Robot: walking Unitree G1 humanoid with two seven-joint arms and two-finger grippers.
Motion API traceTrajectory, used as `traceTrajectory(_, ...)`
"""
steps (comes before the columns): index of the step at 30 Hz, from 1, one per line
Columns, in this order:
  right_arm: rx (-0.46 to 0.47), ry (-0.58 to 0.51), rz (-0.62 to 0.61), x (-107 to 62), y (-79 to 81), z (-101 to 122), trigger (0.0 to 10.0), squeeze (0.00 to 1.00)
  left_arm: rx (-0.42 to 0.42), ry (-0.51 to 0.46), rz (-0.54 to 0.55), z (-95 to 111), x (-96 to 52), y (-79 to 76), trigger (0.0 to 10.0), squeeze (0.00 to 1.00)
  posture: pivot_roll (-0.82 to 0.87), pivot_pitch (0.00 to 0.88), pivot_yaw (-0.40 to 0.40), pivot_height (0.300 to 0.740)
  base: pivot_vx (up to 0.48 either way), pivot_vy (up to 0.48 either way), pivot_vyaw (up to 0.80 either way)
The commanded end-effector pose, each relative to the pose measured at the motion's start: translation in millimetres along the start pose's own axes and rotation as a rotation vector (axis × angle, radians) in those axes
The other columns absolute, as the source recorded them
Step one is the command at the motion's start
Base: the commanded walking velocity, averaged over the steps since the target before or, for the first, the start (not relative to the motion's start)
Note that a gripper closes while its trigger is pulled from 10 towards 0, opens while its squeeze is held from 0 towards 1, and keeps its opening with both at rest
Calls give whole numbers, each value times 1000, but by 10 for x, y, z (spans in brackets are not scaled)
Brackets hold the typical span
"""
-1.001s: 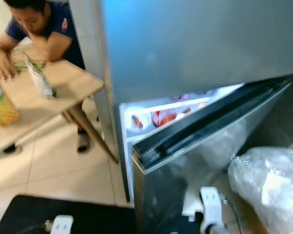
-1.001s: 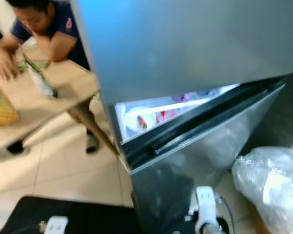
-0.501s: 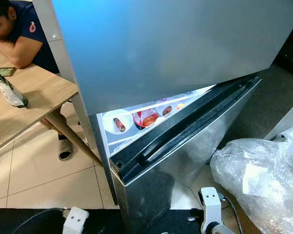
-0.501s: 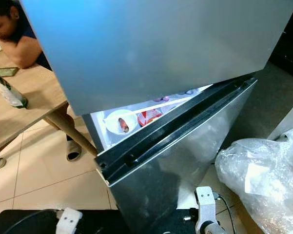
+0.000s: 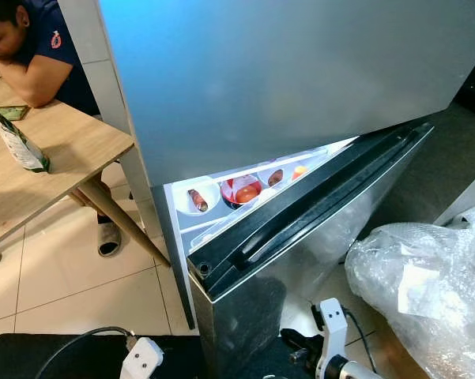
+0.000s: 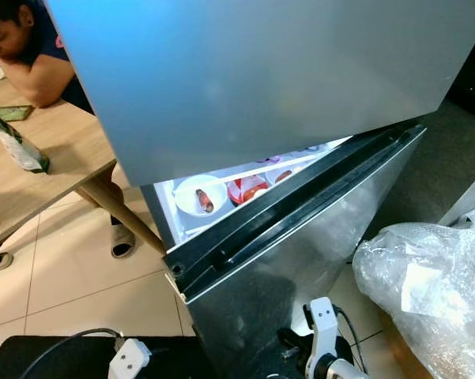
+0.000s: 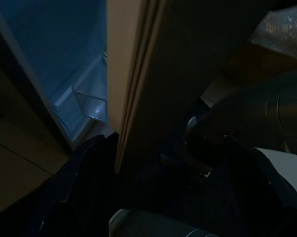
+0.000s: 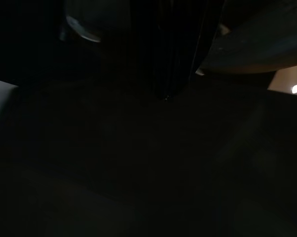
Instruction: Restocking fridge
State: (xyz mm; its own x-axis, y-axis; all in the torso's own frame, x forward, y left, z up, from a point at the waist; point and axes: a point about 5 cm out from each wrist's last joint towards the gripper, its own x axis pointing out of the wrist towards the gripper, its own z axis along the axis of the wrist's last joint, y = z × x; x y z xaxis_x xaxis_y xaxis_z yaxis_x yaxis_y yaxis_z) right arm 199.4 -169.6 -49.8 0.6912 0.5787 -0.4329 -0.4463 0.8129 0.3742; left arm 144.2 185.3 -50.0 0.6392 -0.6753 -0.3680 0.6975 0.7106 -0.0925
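The stainless-steel lower fridge door (image 5: 316, 237) stands ajar, its long black top edge running up and away from both low-hanging arms, the right arm (image 5: 330, 355) nearer; whether either arm's fingers are released or clenched cannot be told.

My left wrist camera gives me a dim picture. I see the edge of the fridge door (image 7: 131, 84) running through the frame as a pale tan strip, with the lit bluish fridge interior (image 7: 54, 44) on one side of it. A clear plastic door shelf (image 7: 91, 101) sits low in that lit part. On the other side of the edge, all is dark, with a crinkled plastic bag (image 7: 281, 24) in the far corner.
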Motion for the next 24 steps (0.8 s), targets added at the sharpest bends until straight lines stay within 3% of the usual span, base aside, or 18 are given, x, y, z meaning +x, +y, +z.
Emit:
traceTrajectory(1, -2, -11, 43, 2, 43, -7, 10000, 0, -9, -12, -13, -13, -36, -18, 10000, 0, -118, 118, -11, 701, 0, 0, 0)
traceTrajectory(11, -2, -48, 141, 92, 136, 91, 10000, 0, 3, -41, -48, 17, -26, -34, 10000, 0, -119, 119, -10, 701, 0, 0, 0)
traceTrajectory(19, -33, -116, 202, 370, 300, 381, 10000, 0, 6, -48, -58, 26, -28, -30, 10000, 0, -118, 117, -4, 701, 0, 0, 0)
traceTrajectory(24, -43, -129, 224, 438, 356, 449, 10000, 0, 10, -50, -60, 30, -27, -29, 10000, 0, -117, 117, -6, 701, 0, 0, 0)
